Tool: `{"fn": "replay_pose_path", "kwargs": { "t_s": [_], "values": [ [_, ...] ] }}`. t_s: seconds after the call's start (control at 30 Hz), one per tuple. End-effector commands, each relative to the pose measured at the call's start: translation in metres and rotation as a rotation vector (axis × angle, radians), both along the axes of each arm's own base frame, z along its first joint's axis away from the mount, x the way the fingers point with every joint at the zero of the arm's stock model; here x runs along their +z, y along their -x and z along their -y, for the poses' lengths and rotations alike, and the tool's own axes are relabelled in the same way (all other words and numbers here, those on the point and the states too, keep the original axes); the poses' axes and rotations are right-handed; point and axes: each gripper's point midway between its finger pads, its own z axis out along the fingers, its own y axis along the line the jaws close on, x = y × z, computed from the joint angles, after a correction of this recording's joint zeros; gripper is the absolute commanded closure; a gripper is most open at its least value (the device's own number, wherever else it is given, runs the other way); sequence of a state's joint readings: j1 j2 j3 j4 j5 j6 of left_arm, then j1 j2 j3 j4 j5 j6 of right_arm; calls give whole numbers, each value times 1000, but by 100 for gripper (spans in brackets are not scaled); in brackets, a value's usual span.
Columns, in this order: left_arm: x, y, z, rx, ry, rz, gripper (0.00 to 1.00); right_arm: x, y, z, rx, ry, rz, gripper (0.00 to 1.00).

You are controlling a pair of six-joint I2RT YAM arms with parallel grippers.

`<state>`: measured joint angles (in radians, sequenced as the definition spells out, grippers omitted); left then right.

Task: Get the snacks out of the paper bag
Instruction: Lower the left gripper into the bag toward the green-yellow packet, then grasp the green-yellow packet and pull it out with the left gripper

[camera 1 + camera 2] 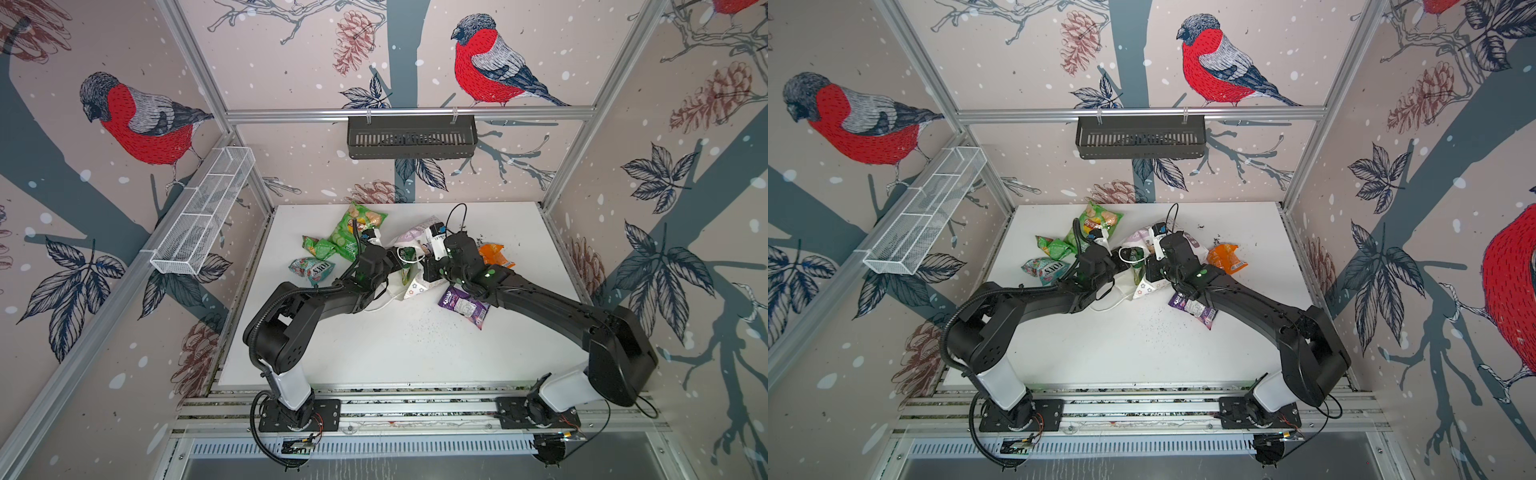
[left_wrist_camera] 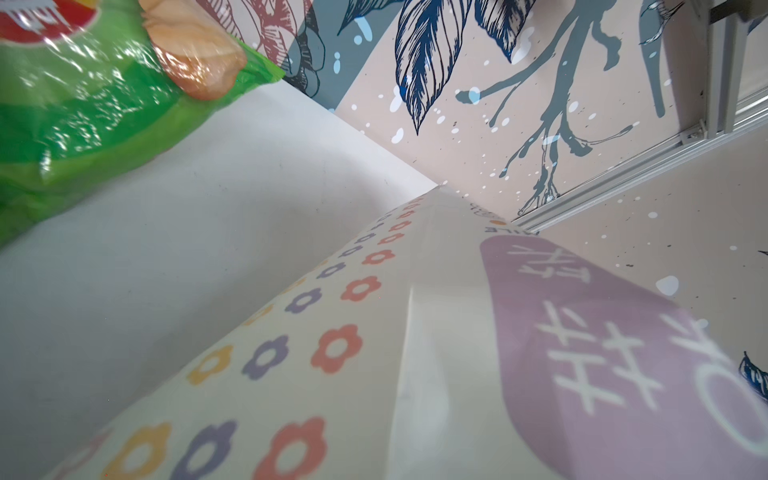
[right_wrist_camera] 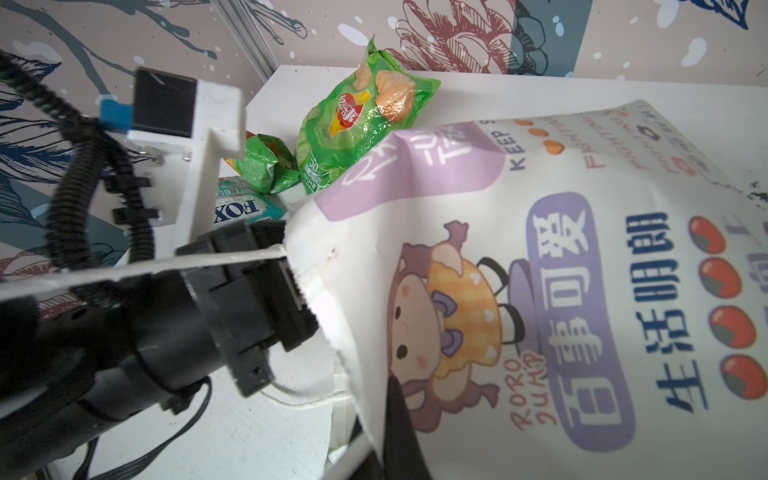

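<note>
The white paper bag (image 1: 415,286) (image 1: 1144,286) lies tilted mid-table, its mouth held by my right gripper. My left gripper (image 1: 397,257) (image 3: 297,286) is shut inside the bag; the flower-printed paper (image 2: 415,353) hides its fingers in the left wrist view. Across the mouth, my right gripper (image 1: 428,270) (image 3: 388,432) is shut on the rim by the cartoon child. A green packet (image 1: 408,259) shows inside the mouth. On the table lie the large green chip bag (image 1: 357,228) (image 3: 361,120), a small green packet (image 1: 318,248), the FOX'S packet (image 1: 311,270), an orange packet (image 1: 494,255) and a purple one (image 1: 465,305).
A white wire basket (image 1: 203,212) hangs on the left wall and a black basket (image 1: 411,137) on the back rail. The bag's cord handle (image 1: 380,305) trails under my left arm. Dark crumbs (image 1: 424,328) dot the table front of the bag.
</note>
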<state>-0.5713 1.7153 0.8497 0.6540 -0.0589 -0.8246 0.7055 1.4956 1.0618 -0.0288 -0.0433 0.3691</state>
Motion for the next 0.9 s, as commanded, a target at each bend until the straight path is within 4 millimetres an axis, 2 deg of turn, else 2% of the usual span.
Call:
{"fn": "replay_pose_path", "kwargs": {
  "t_s": [0.0,0.53,0.63,0.87],
  "values": [
    [17,2,-13,39,-20,51,100,5,-4,1,-24,-19,11,100],
    [73,43,-58,80,-77,119,100,19,-10,6,-62,-99,-1,100],
    [89,52,-66,93,-82,138,100,20,-12,7,-72,-110,3,100],
    [134,68,-100,171,-119,203,100,17,-15,10,-84,-117,2,100]
  ]
}}
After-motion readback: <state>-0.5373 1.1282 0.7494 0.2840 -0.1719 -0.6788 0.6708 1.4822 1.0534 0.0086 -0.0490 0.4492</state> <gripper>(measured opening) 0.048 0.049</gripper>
